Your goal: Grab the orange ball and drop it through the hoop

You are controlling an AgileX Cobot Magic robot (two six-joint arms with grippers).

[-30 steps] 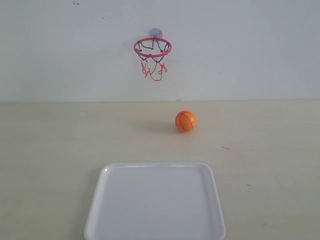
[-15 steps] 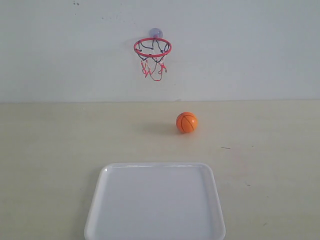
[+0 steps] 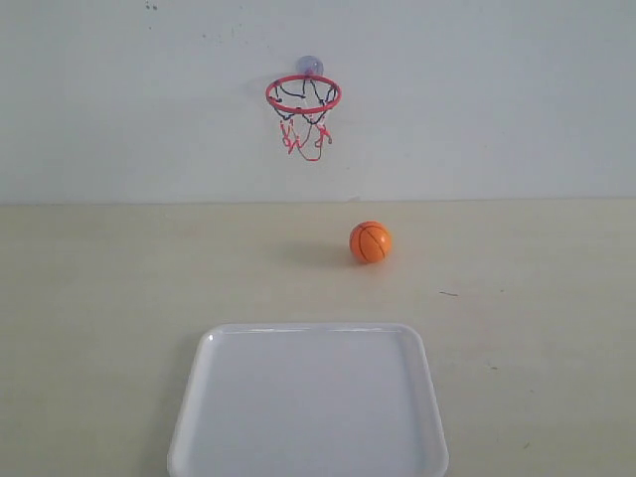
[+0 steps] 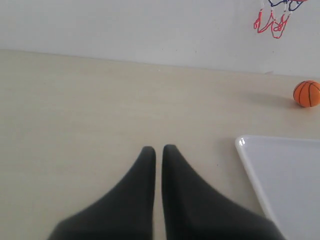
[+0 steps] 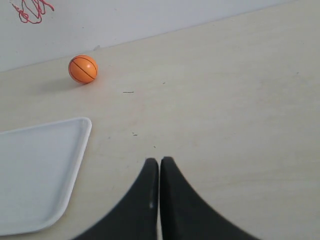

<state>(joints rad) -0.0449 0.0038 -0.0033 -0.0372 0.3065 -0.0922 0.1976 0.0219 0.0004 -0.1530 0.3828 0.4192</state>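
Observation:
The orange ball (image 3: 371,242) rests on the beige table near the back wall, a little right of centre; both wrist views show it too, the ball (image 4: 306,93) and the ball (image 5: 83,69). The hoop (image 3: 303,94) hangs on the wall above and left of it, red ring level, net dangling, bluish suction cup behind. Only the net's lower strings show in the wrist views, as the net (image 4: 272,22) and the net (image 5: 32,10). My left gripper (image 4: 159,150) is shut and empty, far from the ball. My right gripper (image 5: 159,161) is shut and empty too. Neither gripper appears in the exterior view.
A white square tray (image 3: 308,338) lies at the table's front centre, between the two grippers; its corner (image 4: 245,145) and its edge (image 5: 80,150) show in the wrist views. The wall stands right behind the ball.
The ball has barely moved. Hoop and tray have not moved.

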